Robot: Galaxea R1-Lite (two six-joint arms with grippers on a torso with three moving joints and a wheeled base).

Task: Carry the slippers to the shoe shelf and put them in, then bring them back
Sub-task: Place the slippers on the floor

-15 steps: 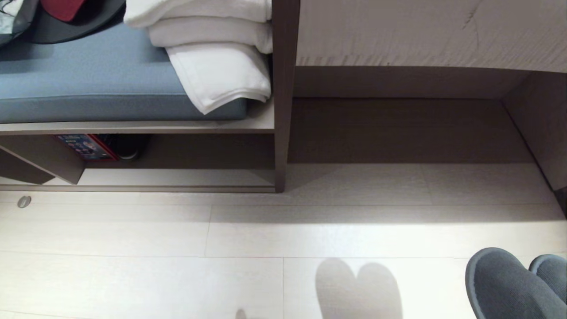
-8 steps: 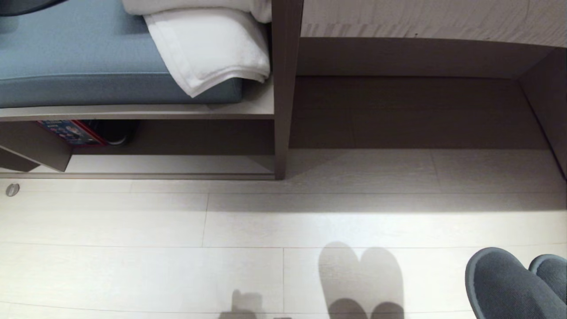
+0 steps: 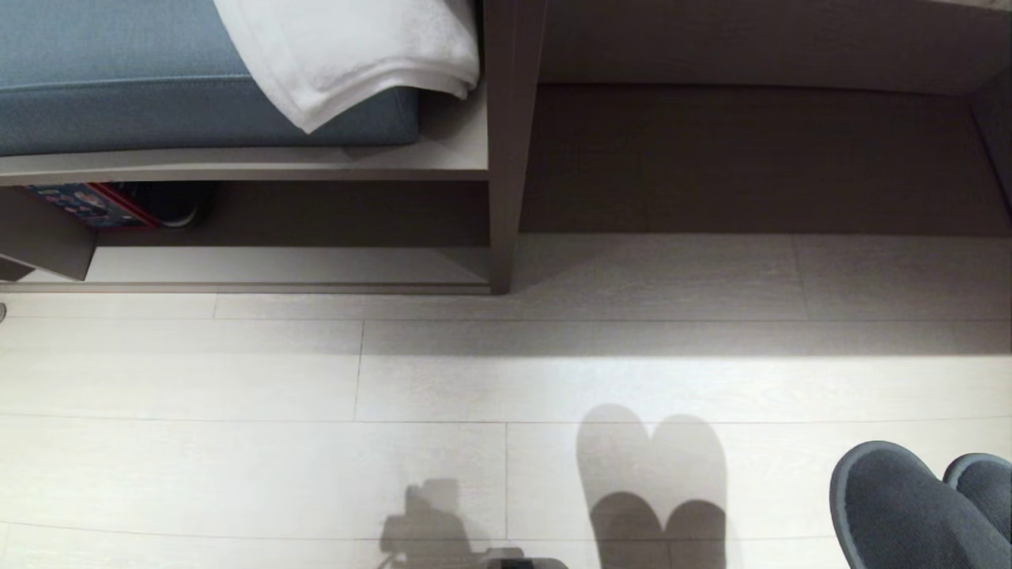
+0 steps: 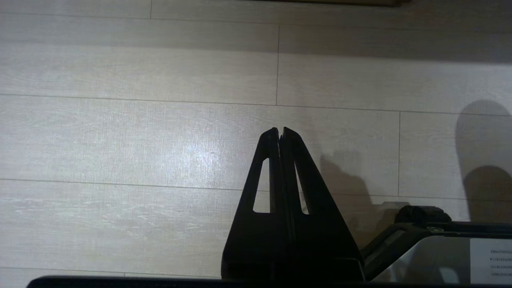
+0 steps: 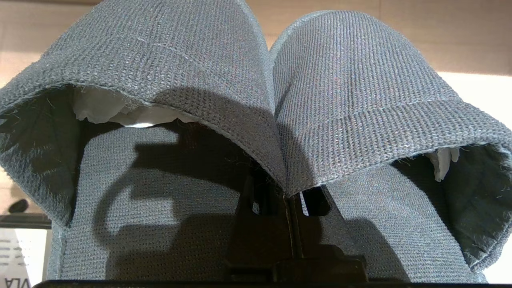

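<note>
The slippers [image 3: 909,506], a dark grey fabric pair, hang at the lower right of the head view, toes pointing away from me, above the pale floor. In the right wrist view my right gripper [image 5: 289,196] is shut on the inner edges of the slippers [image 5: 192,52], pinching them side by side. The shoe shelf [image 3: 277,267] is the low cubby under the bench at the left, with a light bottom plank and a slanted panel at its left end. My left gripper [image 4: 280,130] is shut and empty over bare floor boards.
A blue cushion [image 3: 118,79] with a white towel [image 3: 356,55] lies on the bench above the shelf. A colourful box [image 3: 79,204] and a black shoe [image 3: 170,207] sit deep in the shelf. An upright panel [image 3: 502,158] separates it from the wide desk recess [image 3: 751,158].
The whole head view has slid upward, so the camera has sunk lower: bench and shelf sit higher in the picture. The slippers keep their place in view, and more of their shadow has come into view.
</note>
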